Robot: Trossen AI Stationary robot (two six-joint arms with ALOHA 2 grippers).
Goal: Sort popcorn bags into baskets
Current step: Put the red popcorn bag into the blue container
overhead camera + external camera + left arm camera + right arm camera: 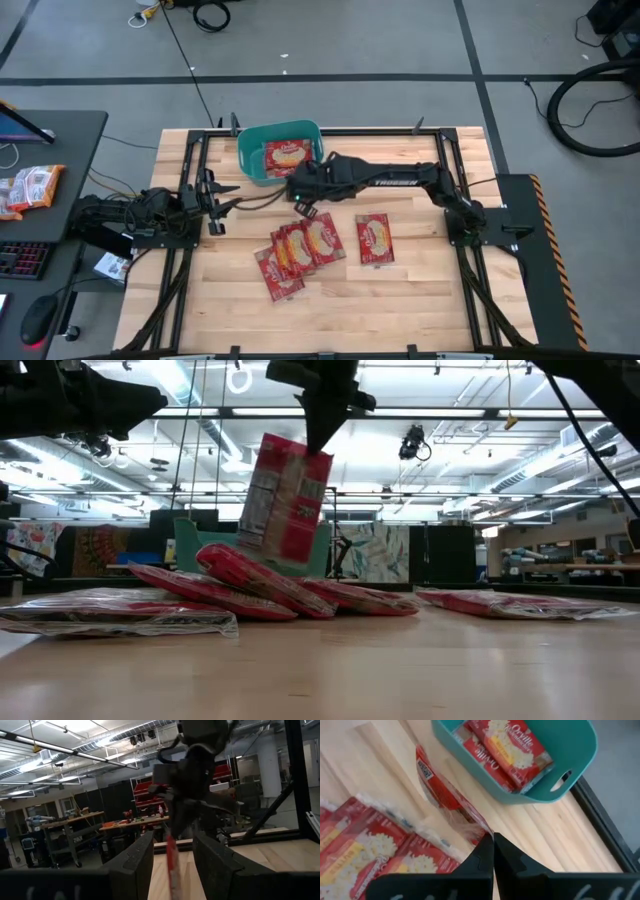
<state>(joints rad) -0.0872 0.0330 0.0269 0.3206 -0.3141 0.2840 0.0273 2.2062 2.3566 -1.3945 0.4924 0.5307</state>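
Flat red popcorn bag [287, 498], yellow-orange picture, white trim

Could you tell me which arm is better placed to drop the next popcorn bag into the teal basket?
The right arm. Its gripper is shut on a popcorn bag, lifted above the table beside the teal basket. The left gripper waits open and empty at the table's left side.

Glossy, crinkled plastic film wraps the red bags [300, 248], catching the ceiling lights. The desk [420, 300] is pale wood in jointed strips with a smooth, faintly shiny finish. The teal basket [570, 750] is smooth moulded plastic. The right arm's fingers [485, 870] look matt black plastic.
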